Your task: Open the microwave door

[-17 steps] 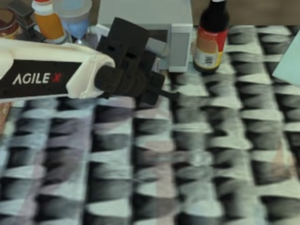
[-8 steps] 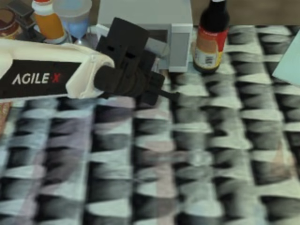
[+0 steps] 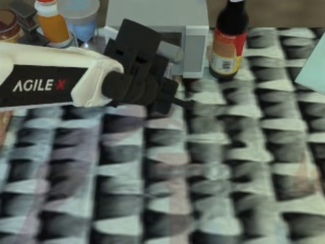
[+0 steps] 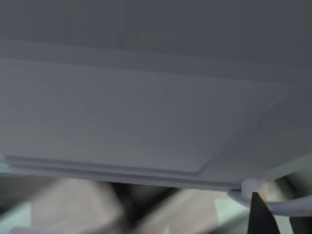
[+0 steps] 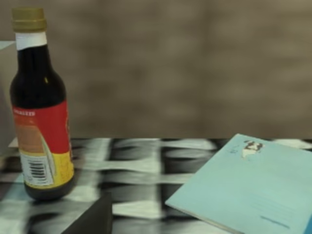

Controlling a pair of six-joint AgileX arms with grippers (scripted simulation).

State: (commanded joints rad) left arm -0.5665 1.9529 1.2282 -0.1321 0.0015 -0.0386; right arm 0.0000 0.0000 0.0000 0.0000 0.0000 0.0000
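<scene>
The microwave [image 3: 157, 12] stands at the table's far edge, a little left of centre. Its grey control strip [image 3: 196, 51] is on the front's right side. The microwave door [image 3: 170, 36] is mostly hidden under my left gripper [image 3: 161, 61], which has come in from the left and sits right at the door's front, over its grey handle [image 3: 171, 51]. In the left wrist view the door panel [image 4: 136, 117] fills the picture and the pale curved handle [image 4: 251, 187] lies beside the gripper's dark tip [image 4: 273, 219]. My right gripper [image 5: 97, 219] is parked out of the top view.
A dark sauce bottle [image 3: 228, 43] with a red and yellow label [image 5: 41, 131] stands just right of the microwave. A light blue book [image 3: 312, 68] lies at the right edge. An orange bottle [image 3: 51, 20], a pale blue cup [image 3: 81, 15] and a brown jar [image 3: 7, 25] crowd the far left.
</scene>
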